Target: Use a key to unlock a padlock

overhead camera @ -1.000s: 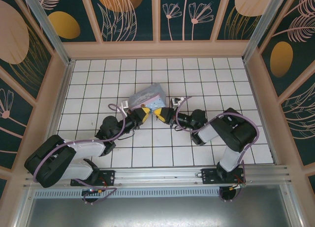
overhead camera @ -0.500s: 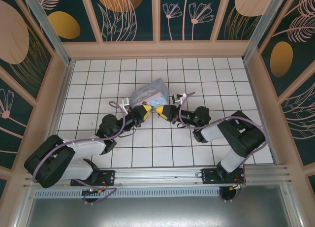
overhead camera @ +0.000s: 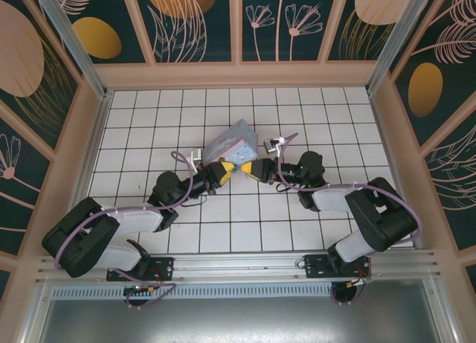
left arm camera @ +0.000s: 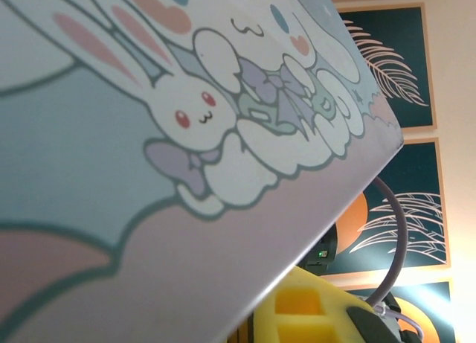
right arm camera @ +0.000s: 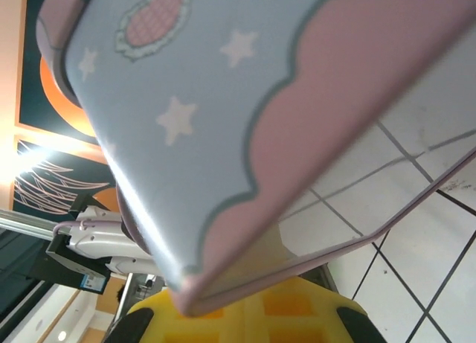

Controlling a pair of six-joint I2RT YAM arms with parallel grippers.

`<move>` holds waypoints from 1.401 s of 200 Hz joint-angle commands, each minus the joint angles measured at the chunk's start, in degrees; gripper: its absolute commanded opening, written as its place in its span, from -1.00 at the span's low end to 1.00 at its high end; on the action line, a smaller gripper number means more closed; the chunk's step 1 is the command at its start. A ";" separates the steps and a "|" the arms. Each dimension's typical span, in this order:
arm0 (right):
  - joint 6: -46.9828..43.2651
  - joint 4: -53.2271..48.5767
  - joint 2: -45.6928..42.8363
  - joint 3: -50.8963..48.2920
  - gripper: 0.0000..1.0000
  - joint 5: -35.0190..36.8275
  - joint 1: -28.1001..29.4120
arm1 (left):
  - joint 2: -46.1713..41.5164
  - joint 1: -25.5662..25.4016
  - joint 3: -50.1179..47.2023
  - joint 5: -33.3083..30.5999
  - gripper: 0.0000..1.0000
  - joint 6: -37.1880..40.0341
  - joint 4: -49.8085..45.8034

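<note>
held object: cartoon tin box above tiled floor | left jaws: closed, at tin's edge | right jaws: closed, at tin's edge

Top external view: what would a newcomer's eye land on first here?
The pastel cartoon tin box above the middle of the white tiled floor draws the eye first. The yellow-tipped left gripper and right gripper meet at its near edge. In the left wrist view its bunny picture looms very close. In the right wrist view its edge sits raised above the tiles.
</note>
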 commanded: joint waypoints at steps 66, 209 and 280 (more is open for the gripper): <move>21.15 18.30 8.50 -4.24 -1.00 17.53 6.65 | -1.86 -3.25 3.73 9.15 -1.00 -0.38 17.02; 6.80 -3.08 8.42 4.25 -1.00 11.15 3.71 | -2.54 -3.32 3.82 8.59 -1.00 4.10 7.01; 0.01 -15.43 2.45 1.05 -0.27 15.59 2.46 | -8.02 -3.30 6.83 0.88 -1.00 25.92 -26.25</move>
